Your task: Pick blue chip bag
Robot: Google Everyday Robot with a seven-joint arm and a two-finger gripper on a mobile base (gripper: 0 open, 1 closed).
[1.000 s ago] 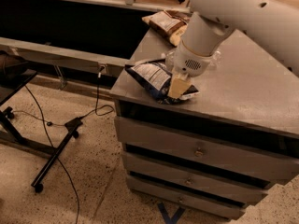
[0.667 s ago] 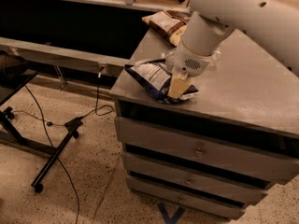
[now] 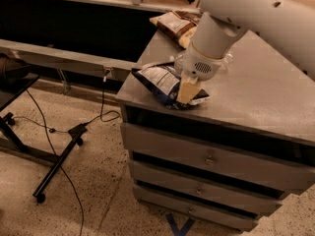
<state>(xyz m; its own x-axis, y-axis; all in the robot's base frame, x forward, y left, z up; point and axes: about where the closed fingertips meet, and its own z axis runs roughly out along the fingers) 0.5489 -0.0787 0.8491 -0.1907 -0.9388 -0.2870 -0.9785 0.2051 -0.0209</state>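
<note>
Far left you have a black metal stand on castors [image 3: 53, 167] sitting on the speckled stone floor [image 3: 93, 205], with thin black cables [image 3: 103, 113] trailing across the floor from a long grey rail [image 3: 64, 58] behind it. Right of that is the grey three-drawer metal cabinet [image 3: 216, 157]. Its flat top [image 3: 266, 95] carries everything that matters to you. The crinkly dark navy-blue chip bag with a white printed panel [image 3: 158, 80] lies flat at the front-left corner of the top, close to the front edge, panel facing up and to the left. Further back on the same top, near the rear-left corner and well apart from the blue bag, lies a brown-and-yellow snack bag [image 3: 173, 24]. The beige-tipped gripper [image 3: 186, 95] is down on the right-hand end of the blue bag, touching it, pointing down and slightly toward the front edge. You can't tell from this angle whether it's clamped on the bag or only resting on it, because the wrist hides too much of it. Above it the round white wrist housing [image 3: 204, 58] joins the thick white arm [image 3: 261, 14], which runs up and off to the upper right. On the floor in front of the cabinet there's a blue tape mark [image 3: 177, 225].
</note>
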